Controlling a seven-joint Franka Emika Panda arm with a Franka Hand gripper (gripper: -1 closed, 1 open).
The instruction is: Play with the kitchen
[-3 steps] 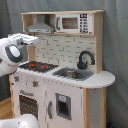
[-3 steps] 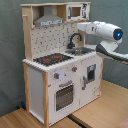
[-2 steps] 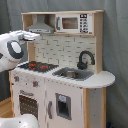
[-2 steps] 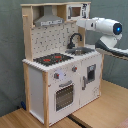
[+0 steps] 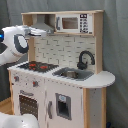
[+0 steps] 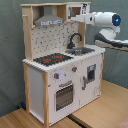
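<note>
Since a second ago I've pushed the claw (image 6: 75,17) closer to the kitchen (image 6: 60,60), level with its microwave (image 5: 74,23); its opening I cannot tell.

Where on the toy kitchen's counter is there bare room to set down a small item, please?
On the kitchen, the rounded counter end beyond the sink and faucet is bare, at the first exterior view's right. The stovetop is flat with nothing on it. It is crowded at the top, where the arm reaches in by the microwave.
</note>
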